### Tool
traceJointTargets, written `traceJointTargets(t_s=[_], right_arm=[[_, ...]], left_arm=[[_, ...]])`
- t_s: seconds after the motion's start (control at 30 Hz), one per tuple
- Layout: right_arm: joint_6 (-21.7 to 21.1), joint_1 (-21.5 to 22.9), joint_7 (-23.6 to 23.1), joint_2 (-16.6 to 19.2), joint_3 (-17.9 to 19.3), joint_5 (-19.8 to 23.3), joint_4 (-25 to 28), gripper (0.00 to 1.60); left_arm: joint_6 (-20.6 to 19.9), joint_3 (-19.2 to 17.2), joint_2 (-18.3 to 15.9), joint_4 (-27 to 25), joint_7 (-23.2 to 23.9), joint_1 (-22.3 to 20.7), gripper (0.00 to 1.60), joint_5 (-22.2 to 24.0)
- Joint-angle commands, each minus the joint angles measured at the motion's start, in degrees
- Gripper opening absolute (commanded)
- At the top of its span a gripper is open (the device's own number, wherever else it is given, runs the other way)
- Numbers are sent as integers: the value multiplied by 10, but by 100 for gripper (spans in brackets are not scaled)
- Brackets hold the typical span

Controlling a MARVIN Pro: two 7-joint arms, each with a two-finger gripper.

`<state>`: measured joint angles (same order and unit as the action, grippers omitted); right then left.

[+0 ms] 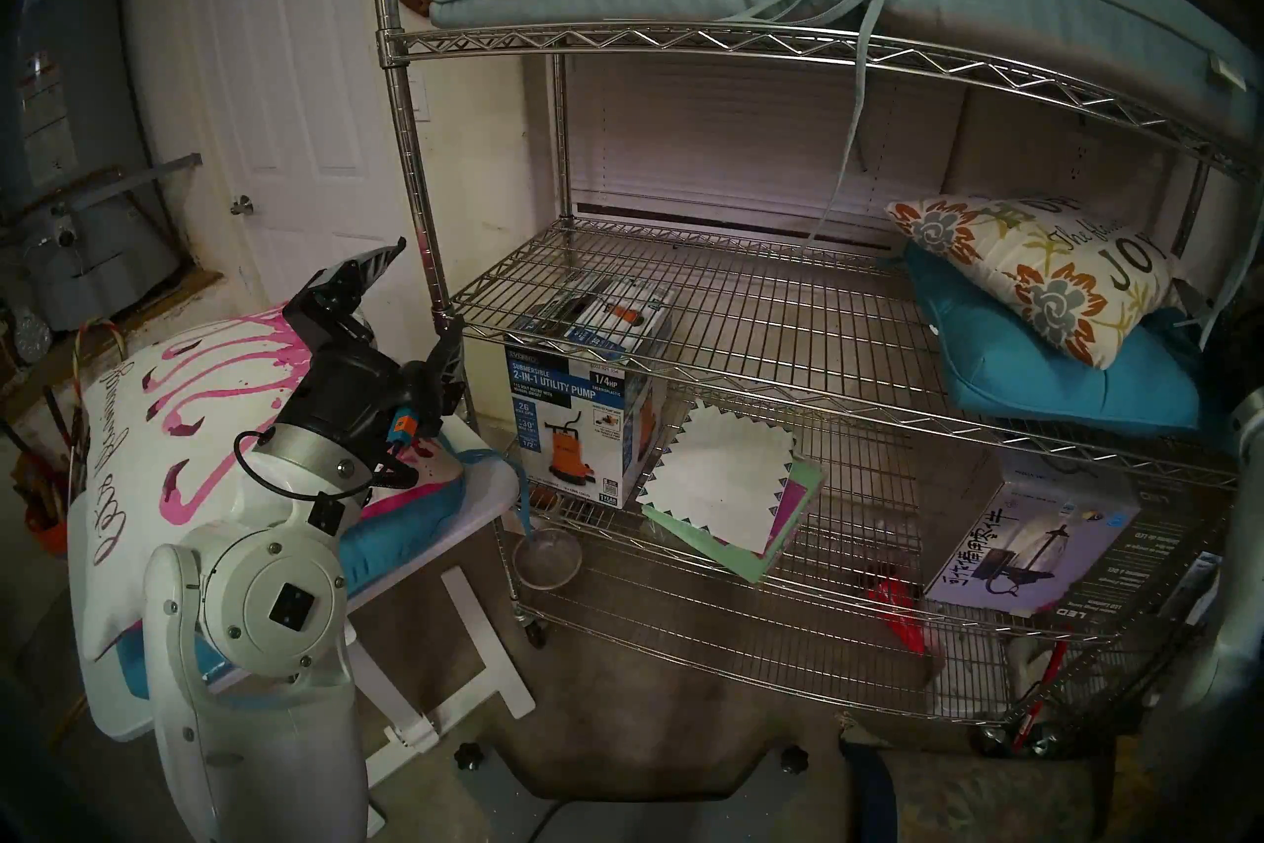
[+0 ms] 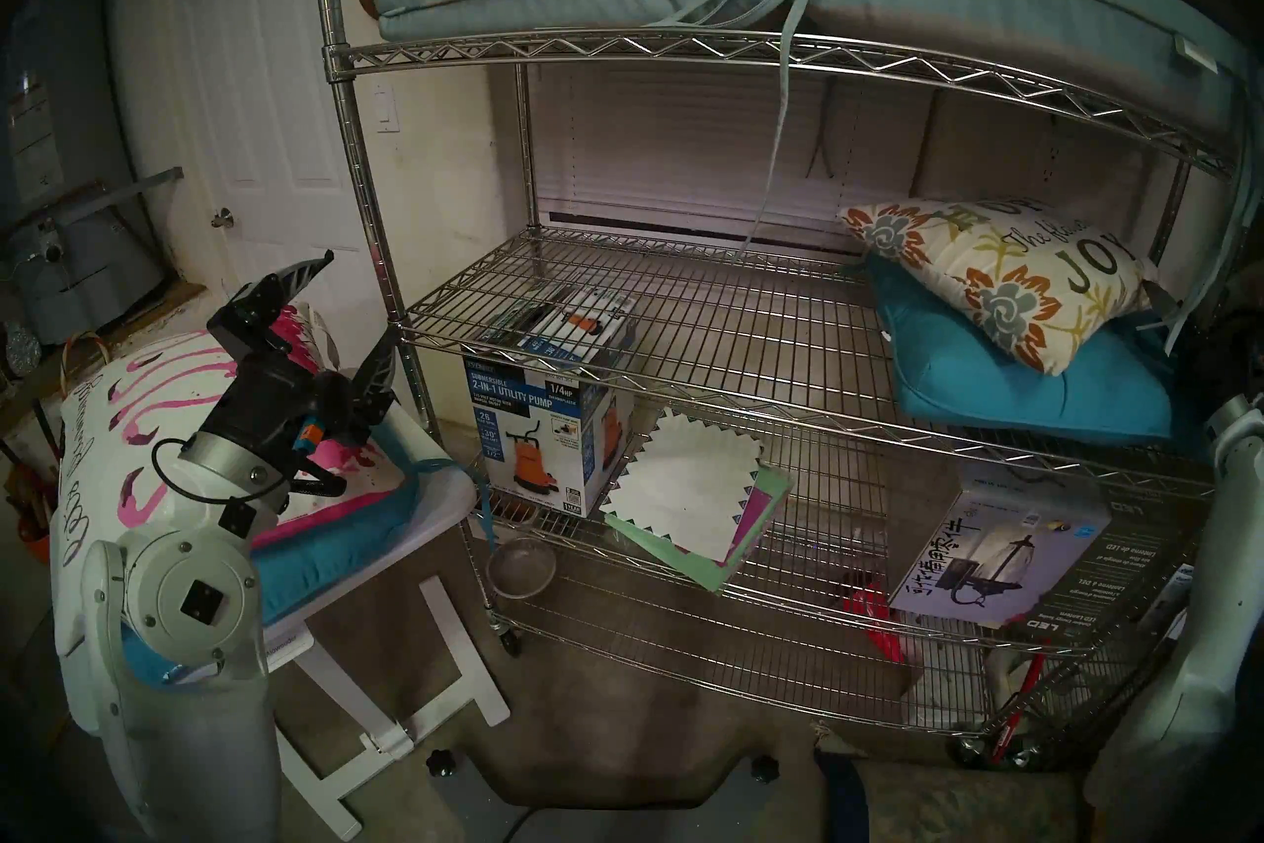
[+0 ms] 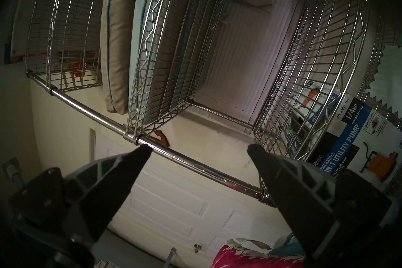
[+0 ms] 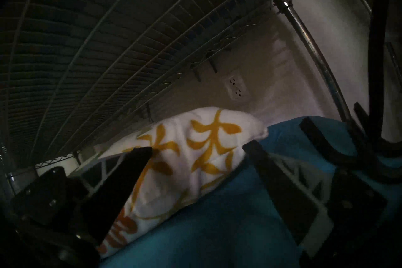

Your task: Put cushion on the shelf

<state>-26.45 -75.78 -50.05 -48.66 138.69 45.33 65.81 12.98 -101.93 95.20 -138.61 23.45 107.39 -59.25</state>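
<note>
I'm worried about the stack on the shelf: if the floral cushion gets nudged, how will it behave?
The floral cushion looks soft and plump, so it would likely dent rather than slide stiffly. It lies tilted on the teal cushion, so a push may tip it off. Probably light for its size.

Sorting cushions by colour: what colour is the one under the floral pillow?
Teal blue cushion, under the floral pillow; clearest in the head view.

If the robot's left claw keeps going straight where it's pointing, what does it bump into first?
Probably the shelf's front corner post. It crosses right between the open left gripper's fingertips in the wrist view, though depth is hard to judge.
</note>
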Motion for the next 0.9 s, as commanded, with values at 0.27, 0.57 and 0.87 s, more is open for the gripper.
traceJointTargets(t_s=[0.27, 0.57, 0.87], right_arm=[[-20, -74, -29, -65, 57, 15, 132, 160], [-110, -75, -25, -106, 88, 73, 190, 160], [-227, -77, -17, -147, 104, 140, 239, 160]], left_arm=[[-1, 1, -1, -14, -2, -1, 160, 1], [0, 1, -1, -14, -2, -1, 160, 1], [0, 1, -2, -14, -1, -1, 160, 1]])
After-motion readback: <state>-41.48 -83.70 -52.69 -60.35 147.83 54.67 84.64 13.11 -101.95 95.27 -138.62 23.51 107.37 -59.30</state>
